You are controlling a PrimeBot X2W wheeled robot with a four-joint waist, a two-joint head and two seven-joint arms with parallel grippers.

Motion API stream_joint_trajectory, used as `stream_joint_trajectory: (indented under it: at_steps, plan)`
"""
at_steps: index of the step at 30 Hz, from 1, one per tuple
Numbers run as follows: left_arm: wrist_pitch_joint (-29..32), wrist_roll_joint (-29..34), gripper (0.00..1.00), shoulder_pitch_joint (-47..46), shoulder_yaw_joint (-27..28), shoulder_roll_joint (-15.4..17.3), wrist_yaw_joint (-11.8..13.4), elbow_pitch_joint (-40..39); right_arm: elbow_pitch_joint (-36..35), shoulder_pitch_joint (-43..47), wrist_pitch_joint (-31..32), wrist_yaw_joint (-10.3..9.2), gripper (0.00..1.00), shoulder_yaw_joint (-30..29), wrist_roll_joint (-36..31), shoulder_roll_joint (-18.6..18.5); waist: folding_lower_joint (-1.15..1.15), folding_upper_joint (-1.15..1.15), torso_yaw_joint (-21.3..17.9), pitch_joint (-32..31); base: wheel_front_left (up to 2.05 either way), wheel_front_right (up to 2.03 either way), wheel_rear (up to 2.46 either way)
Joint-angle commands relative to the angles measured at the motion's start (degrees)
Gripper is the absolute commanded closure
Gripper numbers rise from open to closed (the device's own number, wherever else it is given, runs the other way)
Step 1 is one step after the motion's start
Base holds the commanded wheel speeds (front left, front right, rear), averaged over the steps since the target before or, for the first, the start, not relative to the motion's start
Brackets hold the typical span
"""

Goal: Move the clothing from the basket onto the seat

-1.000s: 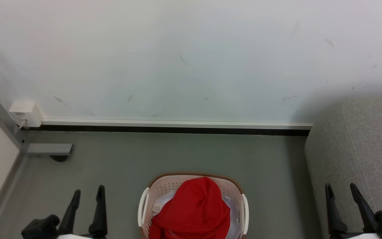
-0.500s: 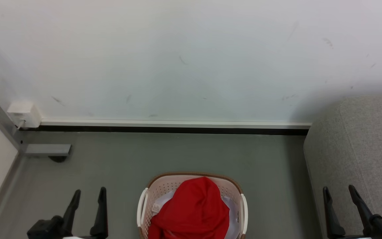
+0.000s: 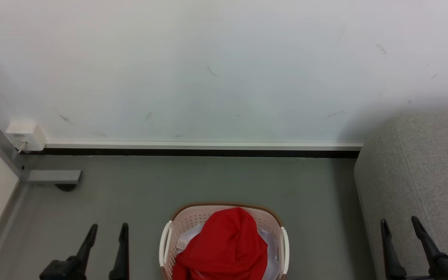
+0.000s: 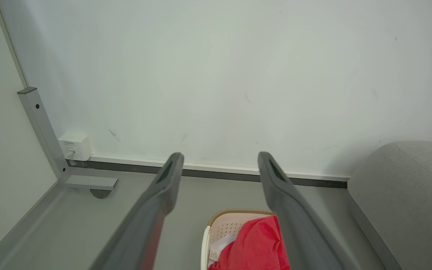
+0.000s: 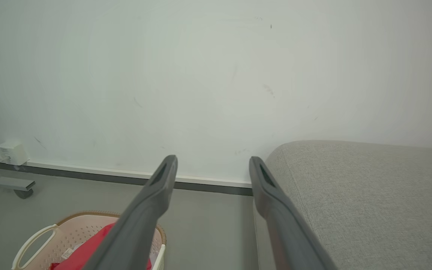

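Grey floor point(image 3: 169, 182) w/ basket point(image 3: 193, 222); L tool point(image 3: 109, 226) & R tool point(image 3: 399, 221) both spread, empty.

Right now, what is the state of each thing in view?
basket: upright on the floor, holding clothing.
red garment: heaped in the basket, over white cloth.
seat: no clothing on its visible part.
left gripper: jaws open, holding nothing.
right gripper: jaws open, holding nothing.
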Motion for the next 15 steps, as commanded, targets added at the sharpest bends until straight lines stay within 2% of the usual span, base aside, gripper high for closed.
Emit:
stream_joint_trajectory:
  at_steps: [1,9,15]
  plan:
    - [-0.4,1.4,0.0,0.3,0.1,0.2,0.0,0.0,0.2,0.5,-0.4,-0.11,0.0,-0.1,-1.0,0.1,0.0,0.0,0.0,0.0,0.0,0.0,0.0]
    - [-1.1,4.5,0.0,0.7,0.4,0.1,-0.3,0.0,0.4,0.8,-1.1,-0.12,0.0,0.1,-4.0,0.1,0.0,0.0,-0.2,-0.2,0.0,0.0,0.0]
    - [-1.0,4.0,0.0,0.4,0.8,0.0,-0.4,0.0,0.3,0.8,-1.1,-0.12,0.0,0.0,-3.8,0.2,0.0,0.0,-0.2,0.1,0.0,0.0,0.0]
